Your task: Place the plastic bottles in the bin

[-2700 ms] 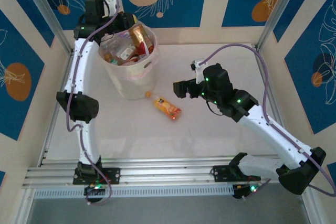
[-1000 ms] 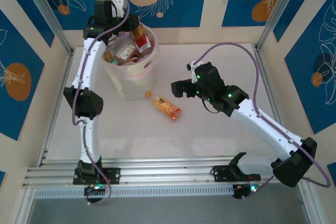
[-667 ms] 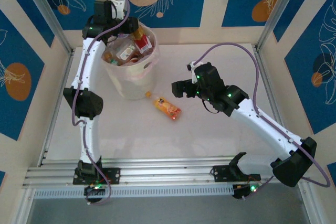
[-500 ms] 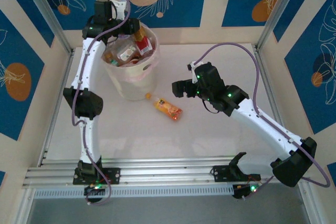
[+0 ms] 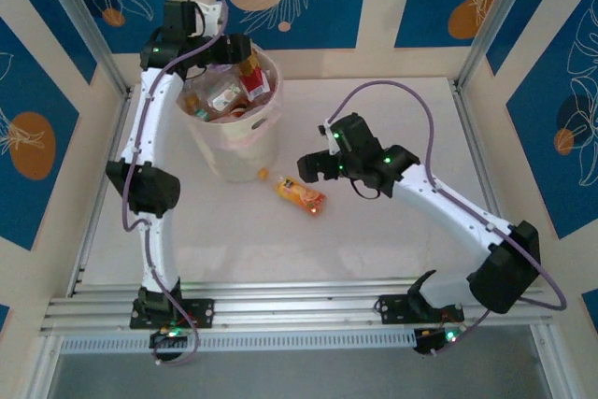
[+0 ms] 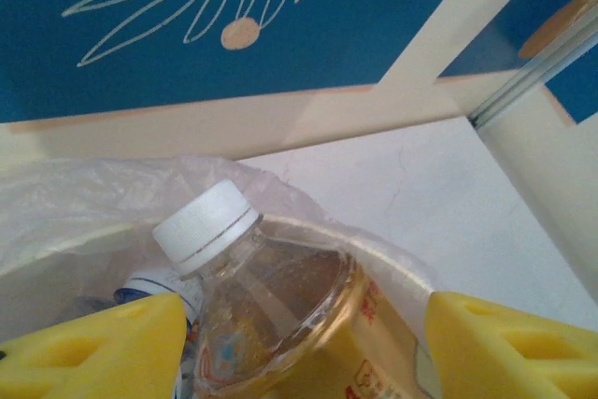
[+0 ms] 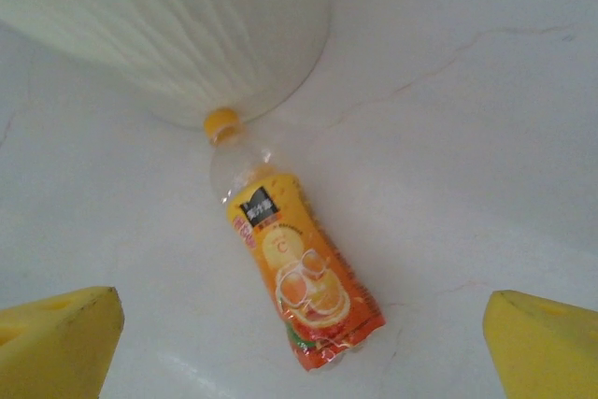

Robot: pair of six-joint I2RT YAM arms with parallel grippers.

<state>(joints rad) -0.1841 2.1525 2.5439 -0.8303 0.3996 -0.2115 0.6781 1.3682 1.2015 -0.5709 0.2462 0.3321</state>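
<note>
right end effector (image 5: 308, 172) has swung nearer, spread wide above the orange bottle (image 7: 299, 277).

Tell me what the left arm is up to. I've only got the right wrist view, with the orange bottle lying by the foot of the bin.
Observer: The left jaws are over the far side of the bin. They stand apart on either side of a white-capped bottle, which rests among the others inside.
Operator: Is there room left in there for mine?
Observer: Not much, it seems. The bottles already in it are heaped to about the rim.
</note>
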